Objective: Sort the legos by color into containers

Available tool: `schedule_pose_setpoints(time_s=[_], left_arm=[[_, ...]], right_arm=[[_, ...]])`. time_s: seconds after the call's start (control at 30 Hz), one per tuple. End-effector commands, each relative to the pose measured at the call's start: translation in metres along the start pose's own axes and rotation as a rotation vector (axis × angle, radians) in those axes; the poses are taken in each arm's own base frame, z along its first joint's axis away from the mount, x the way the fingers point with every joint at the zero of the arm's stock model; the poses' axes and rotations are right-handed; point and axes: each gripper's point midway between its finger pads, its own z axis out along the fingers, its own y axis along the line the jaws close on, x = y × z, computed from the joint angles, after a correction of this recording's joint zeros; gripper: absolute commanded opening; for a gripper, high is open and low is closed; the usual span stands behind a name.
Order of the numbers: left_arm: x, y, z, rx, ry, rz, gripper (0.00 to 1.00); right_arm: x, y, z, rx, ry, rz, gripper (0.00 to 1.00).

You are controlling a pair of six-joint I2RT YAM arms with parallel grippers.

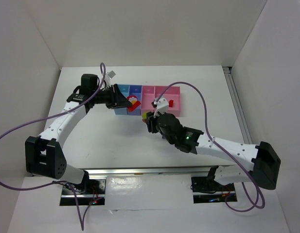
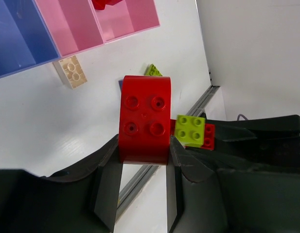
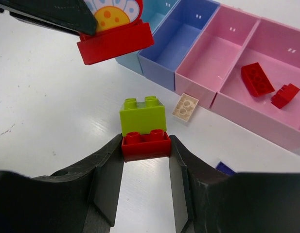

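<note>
My left gripper (image 2: 145,158) is shut on a large red lego (image 2: 145,119) with a rounded top and a flower picture (image 3: 114,13). It hangs over the darker blue bin, seen from above (image 1: 132,103). My right gripper (image 3: 146,143) is shut on a small red lego (image 3: 146,145) with a yellow-green lego (image 3: 142,115) joined to it. A pale tan lego (image 3: 185,107) lies on the table before the narrow pink bin (image 3: 213,58). Two red legos (image 3: 257,79) lie in the wider pink bin (image 3: 286,48). A dark blue lego (image 3: 225,168) peeks out beside my right finger.
The darker blue bin (image 3: 184,39) stands between the light blue and narrow pink ones. The bins form one row at mid-table (image 1: 148,94). A metal rail (image 1: 235,97) runs along the table's right edge. White walls close in the back and sides.
</note>
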Motion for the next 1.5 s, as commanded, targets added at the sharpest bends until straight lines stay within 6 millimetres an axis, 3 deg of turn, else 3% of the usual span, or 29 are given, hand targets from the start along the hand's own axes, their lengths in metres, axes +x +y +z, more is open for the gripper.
schedule_pose_setpoints(time_s=[0.0, 0.1, 0.23, 0.3, 0.37, 0.4, 0.47, 0.5, 0.57, 0.63, 0.67, 0.7, 0.77, 0.8, 0.9, 1.03, 1.07, 1.17, 1.27, 1.3, 1.47], left_arm=[[-0.017, -0.008, 0.002, 0.028, -0.034, 0.026, 0.00], [-0.020, -0.008, 0.003, 0.028, -0.034, 0.026, 0.00], [-0.020, -0.006, 0.004, 0.020, -0.039, 0.025, 0.00], [-0.017, 0.005, 0.005, -0.033, -0.041, 0.010, 0.00], [-0.009, 0.008, 0.003, -0.081, -0.036, 0.037, 0.00], [-0.003, 0.027, 0.004, -0.173, -0.046, 0.040, 0.00], [0.016, 0.038, 0.012, -0.258, -0.020, 0.051, 0.00], [0.028, 0.056, 0.013, -0.337, -0.020, 0.036, 0.00], [0.040, 0.060, 0.023, -0.380, -0.029, 0.057, 0.00], [0.055, 0.078, 0.027, -0.474, -0.051, 0.040, 0.00], [0.062, 0.072, 0.033, -0.482, -0.060, 0.066, 0.00], [0.067, 0.089, 0.032, -0.580, -0.093, 0.064, 0.00], [0.080, 0.091, 0.039, -0.628, -0.104, 0.099, 0.00], [0.081, 0.103, 0.035, -0.707, -0.144, 0.104, 0.00], [0.091, 0.112, 0.036, -0.788, -0.192, 0.119, 0.00], [0.095, 0.114, 0.041, -0.807, -0.225, 0.128, 0.00], [0.102, 0.119, 0.042, -0.832, -0.202, 0.138, 0.03], [0.105, 0.126, 0.045, -0.865, -0.177, 0.140, 0.38], [0.115, 0.133, 0.051, -0.867, -0.132, 0.133, 0.47], [0.117, 0.132, 0.052, -0.857, -0.123, 0.130, 0.62], [0.114, 0.123, 0.054, -0.843, -0.108, 0.143, 0.88]], right_arm=[[-0.008, -0.012, -0.014, 0.047, -0.024, 0.022, 0.00], [-0.011, -0.027, -0.014, 0.123, -0.030, 0.026, 0.00], [-0.011, -0.026, -0.008, 0.123, -0.013, 0.013, 0.00], [-0.008, -0.029, -0.006, 0.143, 0.006, -0.002, 0.00], [-0.004, -0.031, -0.006, 0.162, 0.023, -0.007, 0.00], [0.003, -0.033, -0.006, 0.166, 0.036, -0.005, 0.00], [0.006, -0.034, -0.010, 0.157, 0.036, 0.009, 0.00], [0.015, -0.036, -0.010, 0.162, 0.051, 0.011, 0.00], [0.013, -0.037, -0.014, 0.159, 0.040, 0.031, 0.00], [0.010, -0.039, -0.017, 0.169, 0.034, 0.041, 0.00], [0.012, -0.045, -0.019, 0.180, 0.038, 0.041, 0.00], [0.009, -0.045, -0.021, 0.177, 0.030, 0.046, 0.00], [0.011, -0.047, -0.024, 0.181, 0.041, 0.047, 0.00], [0.010, -0.048, -0.024, 0.190, 0.038, 0.047, 0.00], [0.012, -0.049, -0.026, 0.189, 0.036, 0.058, 0.00], [0.016, -0.052, -0.029, 0.194, 0.047, 0.060, 0.00], [0.016, -0.052, -0.029, 0.194, 0.047, 0.060, 0.00], [0.013, -0.051, -0.030, 0.192, 0.039, 0.074, 0.00], [0.015, -0.054, -0.032, 0.200, 0.035, 0.073, 0.00], [0.014, -0.055, -0.034, 0.200, 0.035, 0.073, 0.00], [0.016, -0.056, -0.035, 0.203, 0.043, 0.068, 0.00]])
